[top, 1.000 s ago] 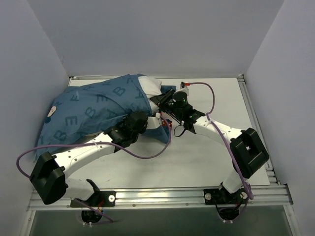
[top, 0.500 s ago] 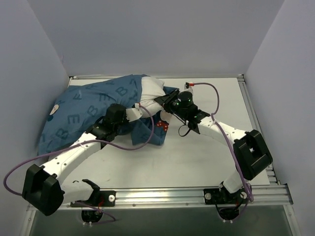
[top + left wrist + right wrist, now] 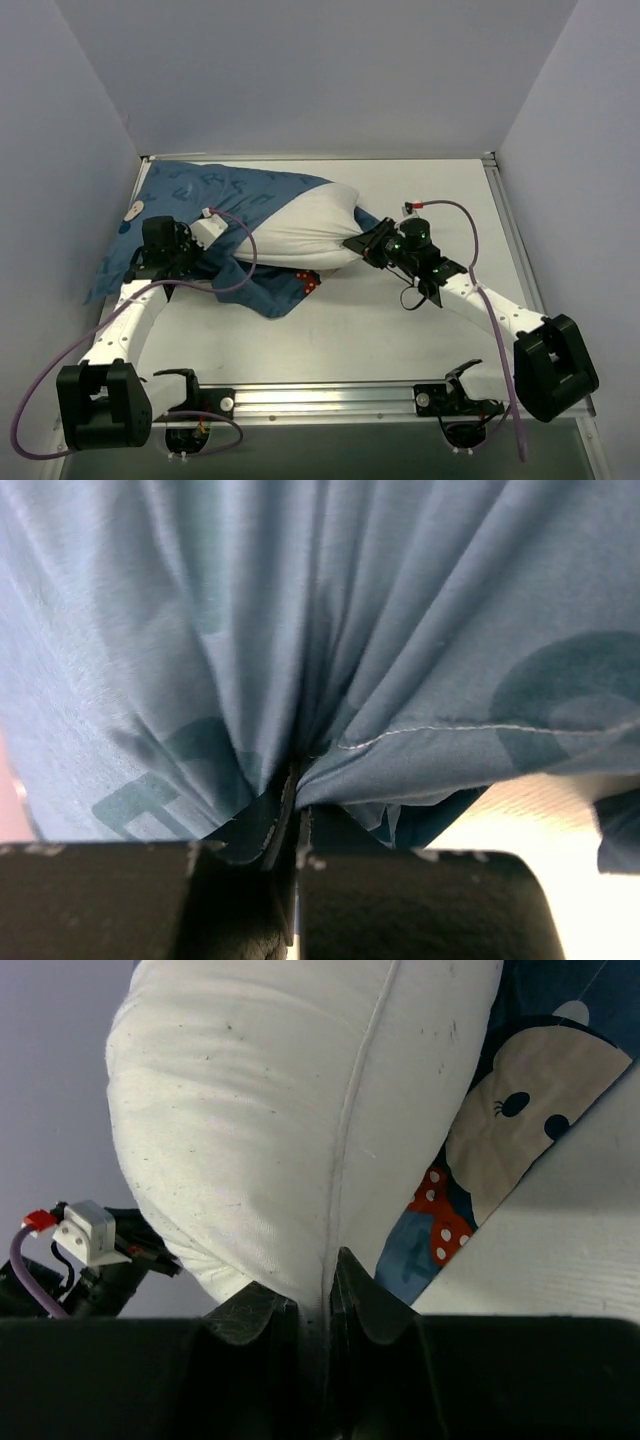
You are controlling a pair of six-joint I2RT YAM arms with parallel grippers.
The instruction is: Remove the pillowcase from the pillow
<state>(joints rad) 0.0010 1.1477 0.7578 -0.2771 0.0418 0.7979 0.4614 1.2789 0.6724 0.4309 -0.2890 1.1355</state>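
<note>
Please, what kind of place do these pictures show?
Probably a robotics lab test cell, not a home: plain grey walls enclose a white table, and two robot arms are bolted to an aluminium rail at its edge.

The left tool (image 3: 183, 264) sat at the frame's left, jaws pinched together. The right tool (image 3: 354, 243), right of centre, was likewise clamped, both arms reaching inward.

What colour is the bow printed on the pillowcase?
Red with white dots; the bow shows best in the right wrist view.
</note>
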